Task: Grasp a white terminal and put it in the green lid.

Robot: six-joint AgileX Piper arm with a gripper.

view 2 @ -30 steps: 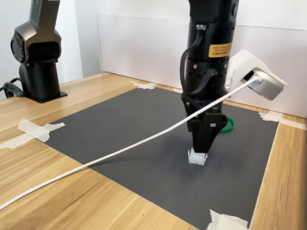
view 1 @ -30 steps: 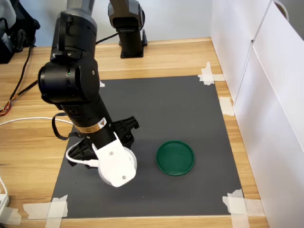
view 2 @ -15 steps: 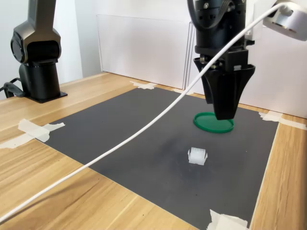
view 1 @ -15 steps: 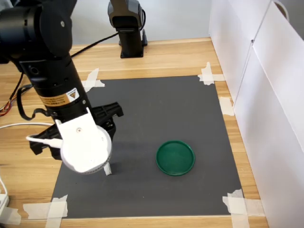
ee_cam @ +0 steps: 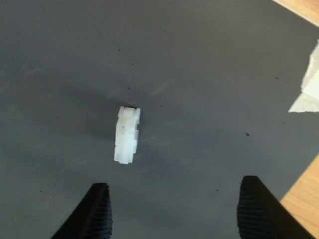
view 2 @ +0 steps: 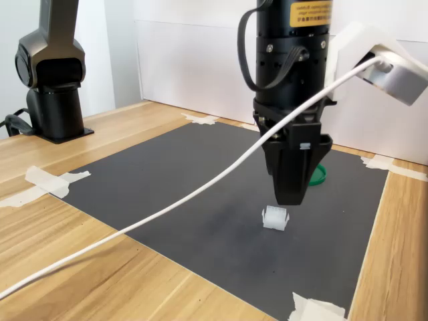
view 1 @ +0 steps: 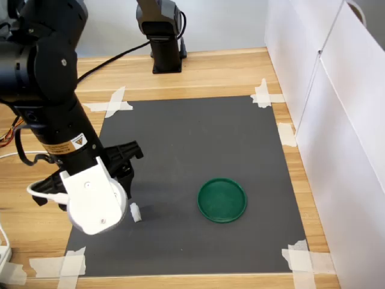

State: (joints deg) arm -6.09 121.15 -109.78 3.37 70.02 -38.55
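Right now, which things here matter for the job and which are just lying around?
Part of the job:
white terminal, lying on the mat
green lid, empty
hand, open, above the terminal

Just lying about:
tape pieces at the mat corners
white cable
second arm base

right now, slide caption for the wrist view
Open gripper hovering above the white terminal lying on the dark mat.
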